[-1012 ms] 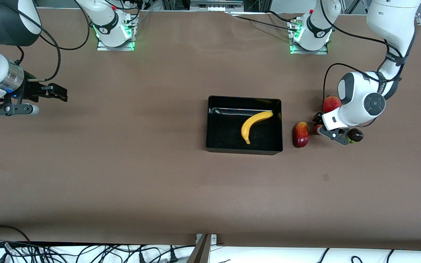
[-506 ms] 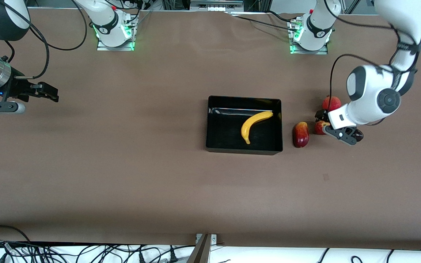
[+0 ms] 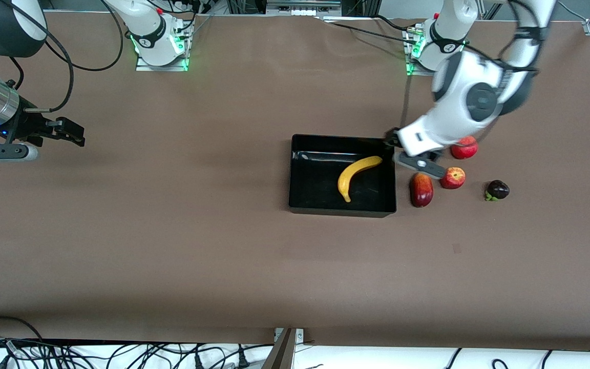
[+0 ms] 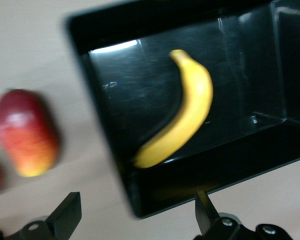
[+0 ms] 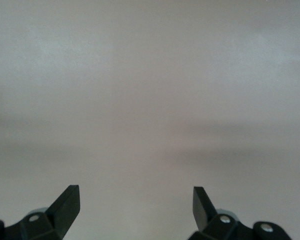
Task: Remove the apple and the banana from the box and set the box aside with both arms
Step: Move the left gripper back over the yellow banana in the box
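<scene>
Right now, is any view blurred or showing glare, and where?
Front view: sharp on the table things, only the moving left arm's wrist smeared, with a glare streak on the black tray. Left wrist view: motion blur over the banana and the oblong red fruit, and a bright reflection on the tray's floor. Right wrist view: soft, featureless table.

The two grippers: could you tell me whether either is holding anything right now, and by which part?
Nothing is held. The left gripper is open over the edge of the box, empty; the right gripper waits open and empty over bare table.
</scene>
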